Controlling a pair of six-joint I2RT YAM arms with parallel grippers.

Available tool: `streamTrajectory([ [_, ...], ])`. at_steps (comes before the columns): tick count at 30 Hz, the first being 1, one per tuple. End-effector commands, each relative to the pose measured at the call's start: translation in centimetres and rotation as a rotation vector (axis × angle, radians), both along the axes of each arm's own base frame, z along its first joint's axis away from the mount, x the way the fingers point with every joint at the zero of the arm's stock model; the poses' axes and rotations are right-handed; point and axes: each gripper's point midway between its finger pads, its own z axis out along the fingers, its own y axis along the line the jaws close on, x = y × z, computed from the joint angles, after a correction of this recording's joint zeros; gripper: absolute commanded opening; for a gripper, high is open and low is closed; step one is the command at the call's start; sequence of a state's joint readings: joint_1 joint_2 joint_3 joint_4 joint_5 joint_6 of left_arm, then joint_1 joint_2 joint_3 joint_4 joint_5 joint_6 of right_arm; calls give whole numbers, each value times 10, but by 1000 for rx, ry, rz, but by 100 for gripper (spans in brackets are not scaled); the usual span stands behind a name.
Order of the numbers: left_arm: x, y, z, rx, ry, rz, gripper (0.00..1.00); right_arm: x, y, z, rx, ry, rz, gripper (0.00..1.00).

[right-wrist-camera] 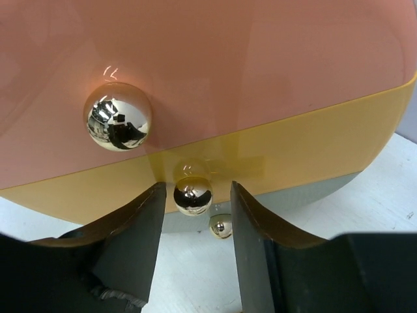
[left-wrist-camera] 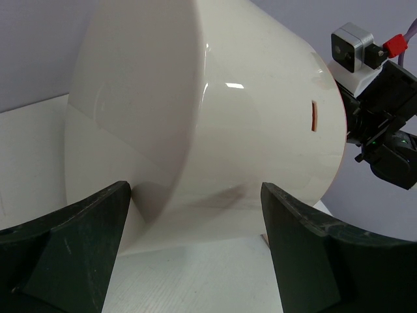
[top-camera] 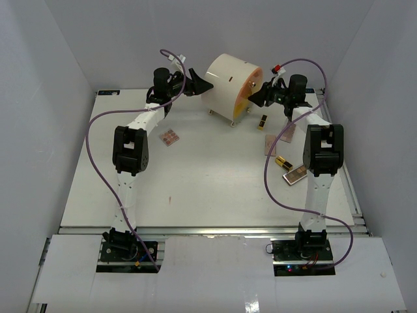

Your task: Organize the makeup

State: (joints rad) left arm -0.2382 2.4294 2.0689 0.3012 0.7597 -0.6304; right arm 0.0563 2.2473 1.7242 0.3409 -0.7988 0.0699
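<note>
The makeup lies on the white table in the top view: a pink-brown palette [top-camera: 170, 137] on the left, and on the right a lipstick [top-camera: 262, 122], a palette [top-camera: 272, 143], a second lipstick [top-camera: 283, 162] and another palette [top-camera: 295, 175]. No sponges show. My left gripper [top-camera: 203, 86] [left-wrist-camera: 195, 195] stands wide open at the cream side of the round drawer box [top-camera: 228, 81] [left-wrist-camera: 195, 98], holding nothing. My right gripper [top-camera: 255, 99] [right-wrist-camera: 193, 192] is at the box's front. Its fingers straddle the gold knob [right-wrist-camera: 193, 194] of the yellow drawer [right-wrist-camera: 293, 150], with a gap on the right side.
Above the yellow drawer is a pink drawer [right-wrist-camera: 195, 65] with its own gold knob [right-wrist-camera: 118, 116]; a third knob [right-wrist-camera: 221, 227] shows below. The right arm's wrist [left-wrist-camera: 381, 124] appears past the box in the left wrist view. White walls enclose the table.
</note>
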Motion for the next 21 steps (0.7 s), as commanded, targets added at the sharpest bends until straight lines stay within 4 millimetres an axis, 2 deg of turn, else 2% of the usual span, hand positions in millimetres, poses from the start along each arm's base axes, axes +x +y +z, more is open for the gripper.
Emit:
streamTrajectory([
  [1, -13, -6, 38, -27, -67, -40, 91, 5, 3, 22, 14, -70, 24, 44],
  [8, -11, -4, 39, -32, -59, -23, 91, -11, -5, 18, 0, -52, 10, 31],
  [16, -9, -1, 35, -35, -39, 1, 91, -40, -23, 11, -19, -28, -9, 28],
  [19, -8, 0, 34, -34, -35, 8, 91, -48, -44, 15, -18, -29, -39, 28],
  [21, -7, 1, 34, -37, -32, 15, 91, -55, -52, 8, -19, -8, -52, 28],
])
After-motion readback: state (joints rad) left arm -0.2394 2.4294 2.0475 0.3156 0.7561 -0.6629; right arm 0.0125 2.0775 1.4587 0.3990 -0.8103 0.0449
